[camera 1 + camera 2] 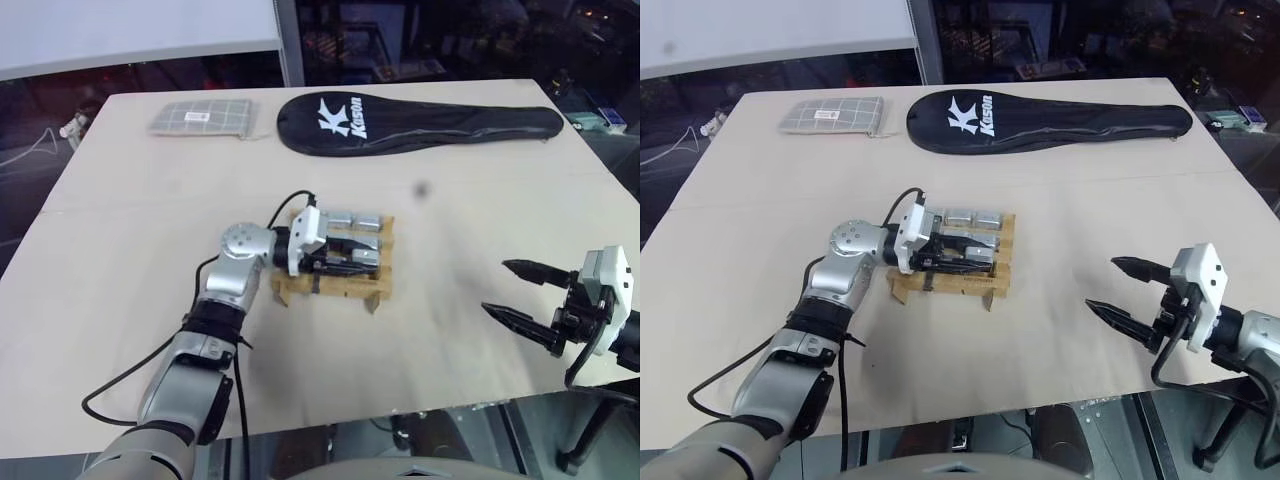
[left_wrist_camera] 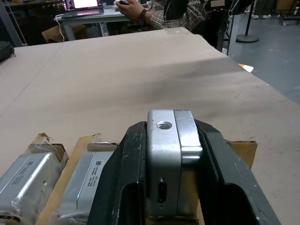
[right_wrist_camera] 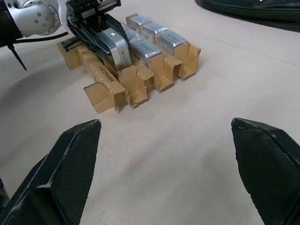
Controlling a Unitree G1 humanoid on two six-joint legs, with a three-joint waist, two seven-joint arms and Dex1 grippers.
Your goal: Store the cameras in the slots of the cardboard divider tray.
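The tan cardboard divider tray (image 1: 335, 290) sits mid-table. Other silver cameras (image 1: 355, 220) lie wrapped in its far slots, also seen as cameras (image 2: 28, 176) in the left wrist view. My left gripper (image 1: 372, 258) reaches over the tray from the left and is shut on a silver camera (image 2: 168, 154). Its black fingers (image 2: 117, 187) press both sides of the camera. That held camera (image 3: 117, 47) stands on edge over the tray's near rows. My right gripper (image 1: 497, 287) hangs open and empty near the table's front right, well apart from the tray.
A long black racket cover (image 1: 420, 122) and a flat grey checked pouch (image 1: 200, 118) lie along the table's far side. Bare tabletop separates the tray from my right gripper. A person's arm (image 2: 140, 11) rests at a desk beyond the table.
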